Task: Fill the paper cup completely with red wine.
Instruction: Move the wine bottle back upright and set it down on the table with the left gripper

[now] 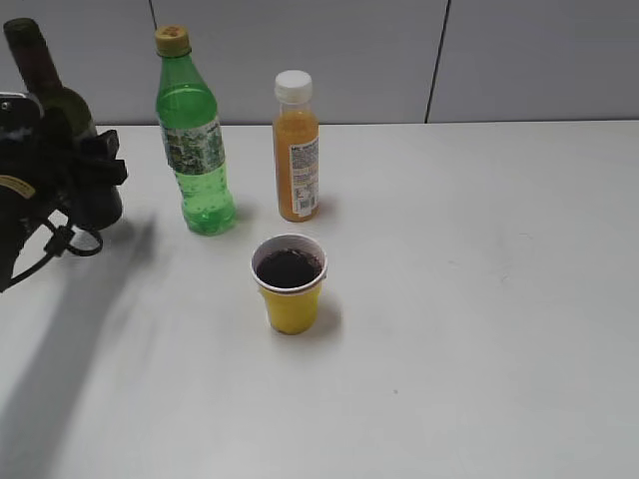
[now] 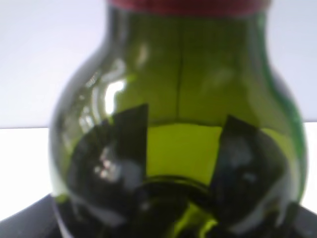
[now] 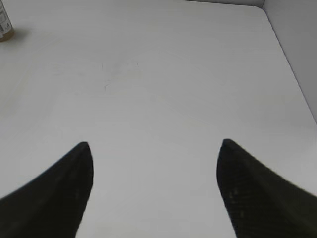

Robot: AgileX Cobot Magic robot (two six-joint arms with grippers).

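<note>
The paper cup stands upright near the middle of the white worktop, a short yellow cup with a white rolled rim and white inside. The red wine in it is very dark, almost black, its surface lying a little below the rim. At about 12 o'clock from the cup stands an orange juice bottle with a white cap, and at 11 o'clock a green soda bottle with a yellow cap. Far off at 10 o'clock, at the worktop's left edge, the left hand is closed around the belly of the dark green wine bottle, which stands upright. The right hand hangs spread wide over bare worktop, holding nothing.
</note>
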